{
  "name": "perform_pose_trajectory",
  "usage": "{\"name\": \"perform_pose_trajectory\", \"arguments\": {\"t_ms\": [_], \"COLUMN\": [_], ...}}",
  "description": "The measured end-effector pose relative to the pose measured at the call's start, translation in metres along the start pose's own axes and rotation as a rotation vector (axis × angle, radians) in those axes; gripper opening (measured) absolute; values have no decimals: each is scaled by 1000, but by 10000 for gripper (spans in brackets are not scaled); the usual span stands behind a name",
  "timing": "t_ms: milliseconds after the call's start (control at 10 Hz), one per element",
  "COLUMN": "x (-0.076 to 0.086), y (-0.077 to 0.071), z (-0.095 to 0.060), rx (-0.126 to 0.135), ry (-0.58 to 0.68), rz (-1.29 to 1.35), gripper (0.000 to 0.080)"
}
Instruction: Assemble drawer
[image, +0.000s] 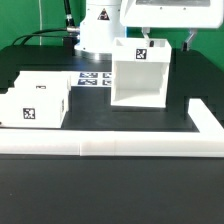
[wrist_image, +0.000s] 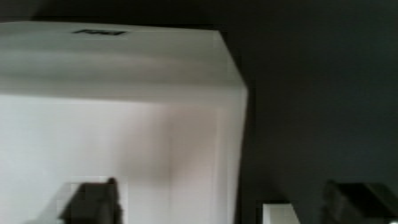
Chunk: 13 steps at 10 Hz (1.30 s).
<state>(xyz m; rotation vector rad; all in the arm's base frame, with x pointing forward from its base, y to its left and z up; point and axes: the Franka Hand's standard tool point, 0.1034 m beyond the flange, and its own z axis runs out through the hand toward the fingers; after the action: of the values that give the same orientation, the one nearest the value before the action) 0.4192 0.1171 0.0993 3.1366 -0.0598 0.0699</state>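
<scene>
The drawer's white hollow casing (image: 139, 80) stands upright mid-table, its open side facing the front, with a square tag on its top. A smaller white box tray (image: 34, 101) with a tag lies at the exterior view's left. My gripper (image: 168, 36) hangs just above the casing's top right corner, open and empty. In the wrist view the casing (wrist_image: 125, 110) fills most of the picture. My gripper (wrist_image: 228, 205) is open there: one finger (wrist_image: 89, 203) is in front of the white wall, the other finger (wrist_image: 365, 203) is over the dark table.
A long low white rail (image: 110, 148) runs along the front and turns back at the exterior view's right (image: 207, 120). The marker board (image: 94, 78) lies flat behind the casing by the arm's base. The table top is black.
</scene>
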Motion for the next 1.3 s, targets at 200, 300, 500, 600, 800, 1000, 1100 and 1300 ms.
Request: {"name": "perform_pose_trajectory", "arguments": {"t_ms": [200,300,500,600,800,1000,1100,1300], "x": [0,0,0,0,0,0,0,5], "y": [0,0,0,0,0,0,0,1], "z": [0,0,0,0,0,0,0,0], "rx": [0,0,0,0,0,0,0,2], "ry": [0,0,0,0,0,0,0,0], "rz": [-2,-2,-7,-9,-12,-13,-13,-64], "gripper": [406,223,91,37,37,37,37,37]}}
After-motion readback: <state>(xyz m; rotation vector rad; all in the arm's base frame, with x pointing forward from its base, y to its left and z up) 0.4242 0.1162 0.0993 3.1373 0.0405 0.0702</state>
